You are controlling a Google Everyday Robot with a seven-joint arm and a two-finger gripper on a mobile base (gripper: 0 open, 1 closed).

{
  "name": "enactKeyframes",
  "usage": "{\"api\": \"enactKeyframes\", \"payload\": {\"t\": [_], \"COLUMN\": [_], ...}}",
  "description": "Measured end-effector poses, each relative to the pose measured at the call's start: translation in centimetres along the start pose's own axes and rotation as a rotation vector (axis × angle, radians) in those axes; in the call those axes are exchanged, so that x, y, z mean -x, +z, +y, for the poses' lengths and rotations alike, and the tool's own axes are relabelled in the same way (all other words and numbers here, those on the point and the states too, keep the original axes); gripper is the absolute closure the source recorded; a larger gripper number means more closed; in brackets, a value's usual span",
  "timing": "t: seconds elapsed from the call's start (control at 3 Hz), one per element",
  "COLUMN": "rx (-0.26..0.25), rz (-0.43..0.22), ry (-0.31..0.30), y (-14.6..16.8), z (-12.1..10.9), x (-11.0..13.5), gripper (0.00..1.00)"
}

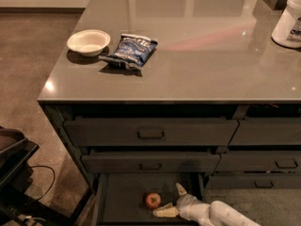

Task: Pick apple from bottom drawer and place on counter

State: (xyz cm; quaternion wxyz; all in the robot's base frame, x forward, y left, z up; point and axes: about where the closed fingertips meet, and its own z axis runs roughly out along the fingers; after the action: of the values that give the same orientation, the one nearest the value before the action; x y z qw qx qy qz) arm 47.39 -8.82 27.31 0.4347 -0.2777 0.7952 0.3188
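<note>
The drawer [123, 196] stands pulled out at the cabinet's foot, with bare floor left of the apple [152, 200], which lies mid-drawer, clear of both side walls. The gripper [166, 199] reaches in from the right with its fingers spread, and the apple sits just at its mouth. The glossy grey table [202, 65] has wide bare room at centre. An empty bowl [88, 41] and a chip bag [130, 51] sit near its left edge, and a white tub [288, 19] is at the right.

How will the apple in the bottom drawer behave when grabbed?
The apple is round on the bottom drawer floor, so a nudge would likely roll it. It looks firm and probably won't squash. The gripper sits open close beside it.
</note>
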Motion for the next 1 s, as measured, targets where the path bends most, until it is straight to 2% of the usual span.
{"api": "enactKeyframes", "payload": {"t": [0.33, 0.67, 1.0], "rx": [-0.018, -0.018, -0.016], "rz": [-0.006, -0.007, -0.022], "ry": [0.091, 0.090, 0.063], "y": [4.0, 4.1, 6.1], "z": [-1.7, -1.7, -1.7], "x": [-5.7, -5.7, -5.8], "gripper": [0.00, 0.00, 0.00]}}
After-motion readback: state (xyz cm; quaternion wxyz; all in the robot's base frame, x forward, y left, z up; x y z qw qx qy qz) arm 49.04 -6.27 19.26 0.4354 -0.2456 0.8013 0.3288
